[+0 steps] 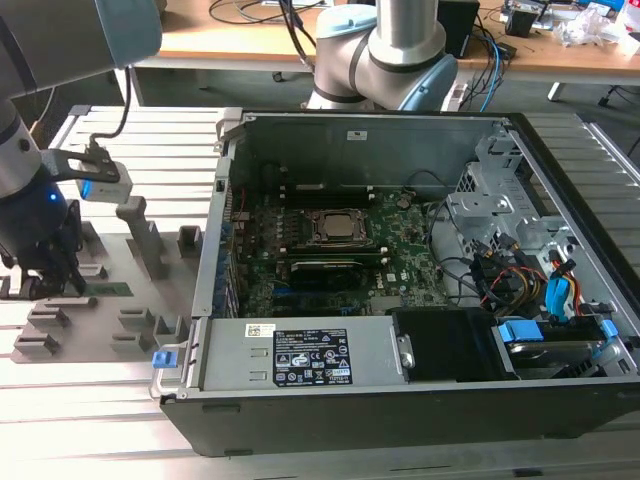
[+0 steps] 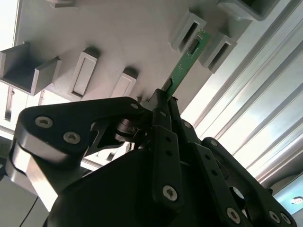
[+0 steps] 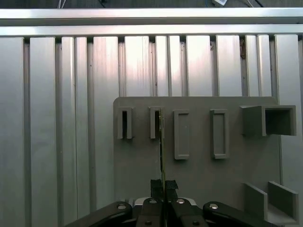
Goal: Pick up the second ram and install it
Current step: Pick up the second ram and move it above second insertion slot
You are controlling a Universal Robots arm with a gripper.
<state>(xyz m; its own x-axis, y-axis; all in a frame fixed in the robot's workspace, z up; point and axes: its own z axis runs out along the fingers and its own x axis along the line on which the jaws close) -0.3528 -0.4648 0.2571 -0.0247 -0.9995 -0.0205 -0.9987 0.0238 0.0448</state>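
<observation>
Black and jointed, the one hand [image 2: 166,97] is pinched narrow on the near end of the second ram [image 2: 187,64], a single thin green stick with small dark chips. Its two fingers [image 3: 155,185] press the stick from either side, which the first wrist view shows edge-on. The stick runs away from the hand, low over the grey tray [image 3: 213,175]. Its far end lies between two of the four slotted blocks standing in a row there, close against one of them. One larger open box and two low fins also rise from the tray. In the exterior view the hand hangs over the tray at that view's left, and the tray rests on the ribbed aluminium worktop [image 1: 80,420]. Further toward the exterior view's right stands one open computer case [image 1: 400,425], well apart from the stick, with one green motherboard [image 1: 400,255] and one processor socket [image 1: 340,228] inside.
</observation>
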